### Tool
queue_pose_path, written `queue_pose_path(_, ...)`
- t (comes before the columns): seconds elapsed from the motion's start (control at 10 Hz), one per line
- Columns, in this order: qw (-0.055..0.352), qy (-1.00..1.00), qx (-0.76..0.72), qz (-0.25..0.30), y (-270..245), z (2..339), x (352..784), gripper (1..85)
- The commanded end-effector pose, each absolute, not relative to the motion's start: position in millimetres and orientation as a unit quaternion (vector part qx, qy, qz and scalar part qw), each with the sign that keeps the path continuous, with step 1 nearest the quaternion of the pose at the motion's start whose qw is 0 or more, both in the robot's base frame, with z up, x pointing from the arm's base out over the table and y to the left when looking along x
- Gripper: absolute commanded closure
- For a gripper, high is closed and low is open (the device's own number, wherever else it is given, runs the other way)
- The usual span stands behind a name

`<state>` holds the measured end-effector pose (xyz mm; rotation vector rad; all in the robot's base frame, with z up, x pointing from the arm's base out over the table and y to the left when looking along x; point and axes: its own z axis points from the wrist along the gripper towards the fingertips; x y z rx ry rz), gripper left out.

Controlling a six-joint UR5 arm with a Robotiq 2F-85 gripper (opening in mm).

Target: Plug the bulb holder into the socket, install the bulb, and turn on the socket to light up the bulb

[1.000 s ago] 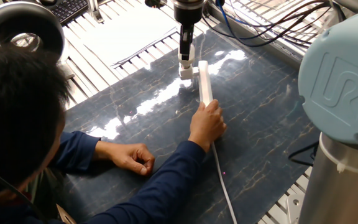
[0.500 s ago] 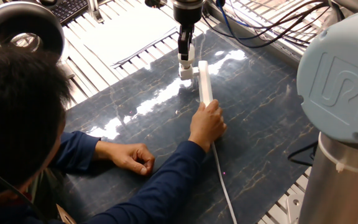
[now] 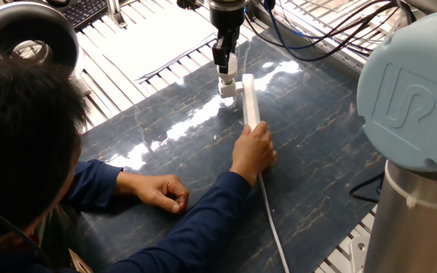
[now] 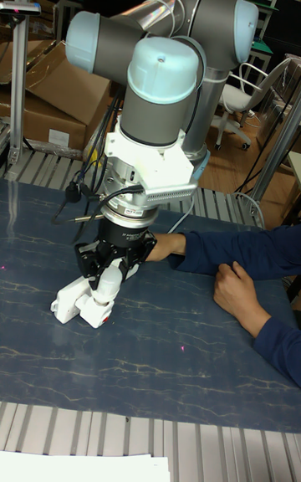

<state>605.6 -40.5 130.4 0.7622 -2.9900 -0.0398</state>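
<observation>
The socket (image 3: 249, 102), a long white strip, lies on the dark table, and a person's right hand (image 3: 253, 152) presses down its near end. The white bulb holder (image 3: 227, 88) sits plugged into the strip's side at the far end. The bulb (image 3: 224, 73) stands upright in the holder, with my gripper (image 3: 224, 61) coming straight down and shut on it. In the tall fixed view the gripper (image 4: 109, 271) clasps the bulb (image 4: 108, 282) above the holder (image 4: 94, 308) and the socket (image 4: 68, 298). The holder's threaded opening is hidden.
The strip's white cord (image 3: 274, 227) runs toward the table's near edge. The person's left fist (image 3: 161, 192) rests on the table at left, their head (image 3: 17, 144) filling the near left. My arm's large joint (image 3: 412, 98) blocks the right side. White paper (image 3: 154, 42) lies behind.
The gripper has turned slightly about its vertical axis over the holder, and the arm's big joint has shifted a little left. Hand and strip have stayed put.
</observation>
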Motion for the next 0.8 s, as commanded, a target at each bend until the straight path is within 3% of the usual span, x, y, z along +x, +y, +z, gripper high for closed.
queue_pose_path(0.0, 0.028, -0.979, 0.203, -0.004, -40, 133, 611, 84.7)
queue_pose_path(0.7, 0.028, -0.995, 0.096, -0.028, -25, 131, 612, 84.7)
